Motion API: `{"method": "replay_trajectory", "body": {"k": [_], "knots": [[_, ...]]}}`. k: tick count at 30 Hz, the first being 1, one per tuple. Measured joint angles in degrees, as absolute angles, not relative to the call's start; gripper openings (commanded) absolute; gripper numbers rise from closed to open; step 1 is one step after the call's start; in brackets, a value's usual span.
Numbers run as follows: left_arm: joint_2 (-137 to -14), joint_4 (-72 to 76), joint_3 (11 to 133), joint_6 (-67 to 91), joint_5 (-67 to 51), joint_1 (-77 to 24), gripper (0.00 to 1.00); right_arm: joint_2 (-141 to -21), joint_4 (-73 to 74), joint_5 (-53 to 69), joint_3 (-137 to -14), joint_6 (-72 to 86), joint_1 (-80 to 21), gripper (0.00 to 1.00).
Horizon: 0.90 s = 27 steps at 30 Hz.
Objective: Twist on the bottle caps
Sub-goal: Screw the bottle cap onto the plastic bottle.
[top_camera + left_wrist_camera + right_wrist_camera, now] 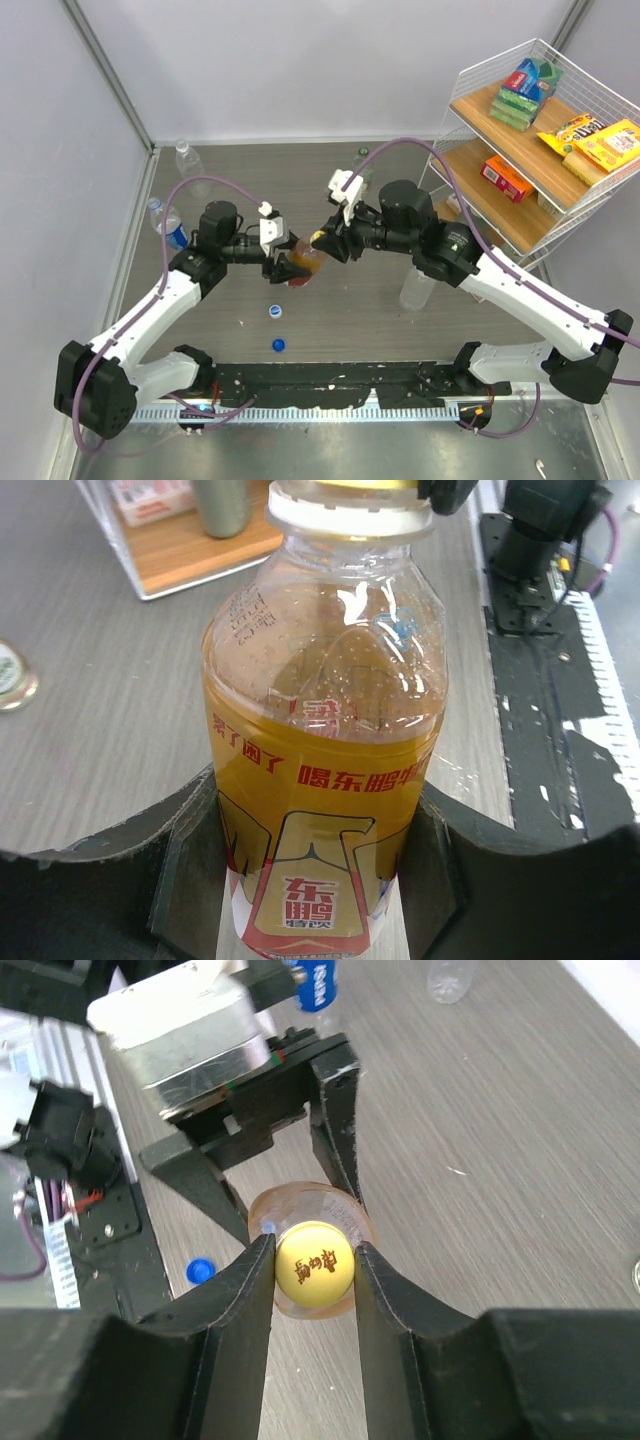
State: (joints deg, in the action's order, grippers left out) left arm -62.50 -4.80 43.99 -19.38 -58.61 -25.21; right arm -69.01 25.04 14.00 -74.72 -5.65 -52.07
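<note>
Now the left tool [281, 262] is clamped around the lower body of the amber bottle [325, 730], which seems lifted off the desk [330, 320], its neck tipped toward the right tool [330, 243]. The yellow cap [313, 1265] sits on the bottle's mouth, squarely between the right tool's fingers [245, 1300], which press on it from both sides. To turn it well, I judge the right tool should stay in line with the neck, so the threads catch instead of crossing, and twist in short strokes with a light push toward the left tool. The left tool must grip firmly enough that the bottle does not spin along, without crushing its soft wall. Whether the thread has caught cannot be told.
</note>
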Motion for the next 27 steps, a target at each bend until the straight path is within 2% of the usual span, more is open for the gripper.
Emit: {"method": "replay_trajectory", "body": {"k": [3, 5, 9, 18, 27], "knots": [[-61.25, -1.56, 43.31, -16.43, -55.68, -25.21, 0.07, -69.19, 23.09, 11.40, -74.72, -2.37, -52.03, 0.04], [-60.38, 0.69, 42.44, -14.04, -53.78, -25.28, 0.07, -69.89, 21.87, 9.28, -75.18, 0.54, -52.05, 0.01], [-59.51, 3.44, 41.28, -10.15, -45.98, -27.14, 0.07, -72.01, 20.23, 4.71, -76.03, 6.39, -51.94, 0.01], [-59.48, 10.04, 37.01, -8.05, -13.87, -39.42, 0.04, -75.59, 23.46, -10.94, -77.01, 21.54, -51.86, 0.01], [-62.83, 19.92, 31.86, -8.32, 5.08, -46.15, 0.03, -78.91, 21.93, -21.04, -75.09, 34.24, -52.62, 0.01]]}}
